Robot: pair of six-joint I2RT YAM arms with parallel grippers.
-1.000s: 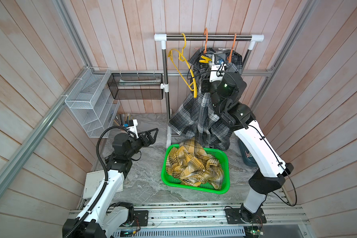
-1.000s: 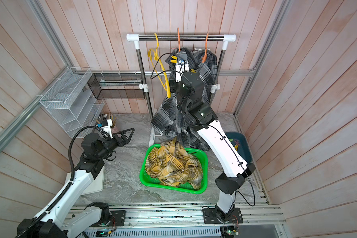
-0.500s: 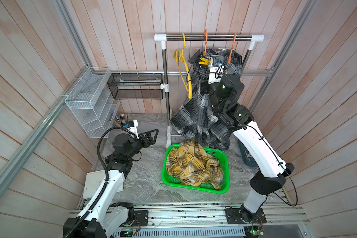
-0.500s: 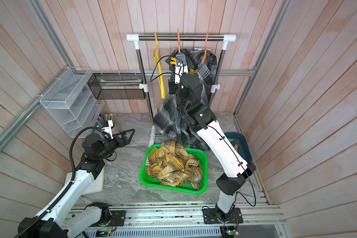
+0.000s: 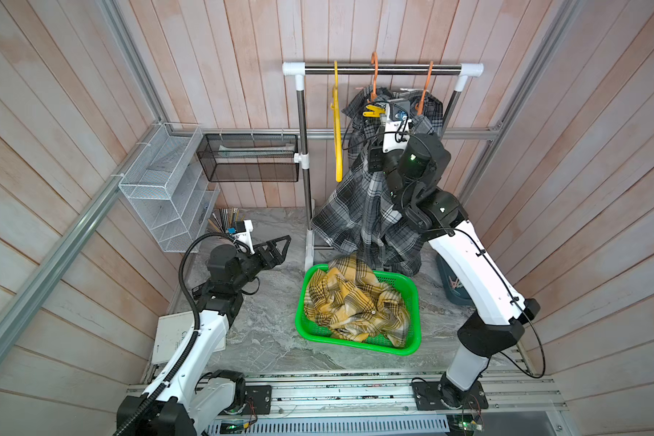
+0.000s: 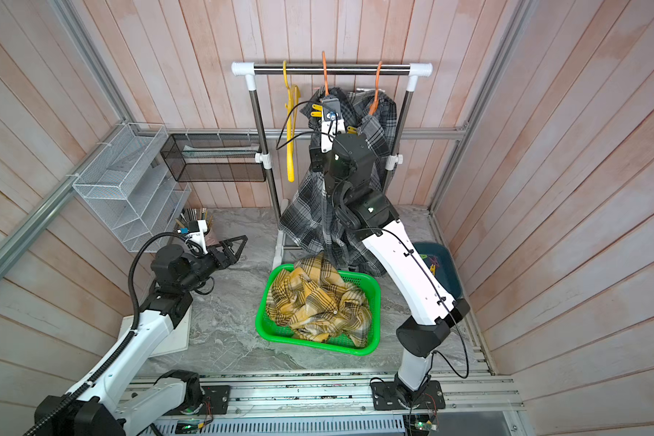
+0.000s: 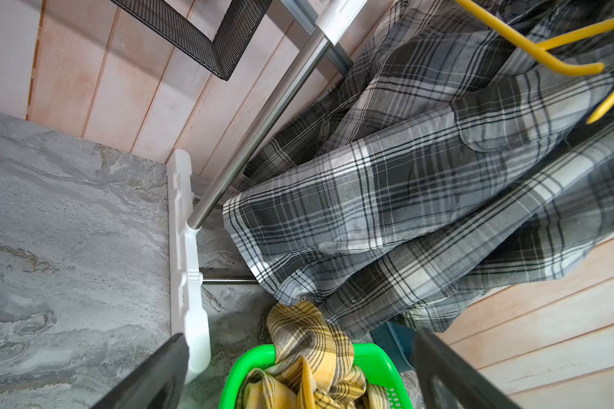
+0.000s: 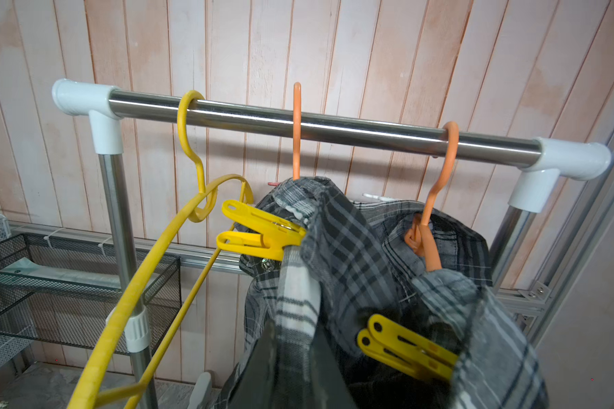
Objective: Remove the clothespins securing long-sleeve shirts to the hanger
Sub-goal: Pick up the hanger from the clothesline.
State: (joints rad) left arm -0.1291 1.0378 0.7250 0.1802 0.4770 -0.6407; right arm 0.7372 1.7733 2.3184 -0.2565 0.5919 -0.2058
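Observation:
Two grey plaid long-sleeve shirts hang on orange hangers from the rack's rail. One yellow clothespin grips the collar by the middle hanger's hook. A second yellow clothespin is clipped lower on the cloth. My right gripper is raised to the shirts and shut on a fold of grey plaid cloth beside that second pin. A yellow plaid shirt lies crumpled in the green basket. My left gripper stands open and empty, well above the table left of the rack's foot.
A bare yellow hanger hangs at the rail's left end. A dark teal bin holding loose clothespins sits behind the right arm. A white wire shelf and a black mesh tray are fixed to the back-left wall.
The bare yellow hanger has swung round from broadside to hanging edge-on. Neither arm has visibly moved, and the right gripper still holds the cloth.

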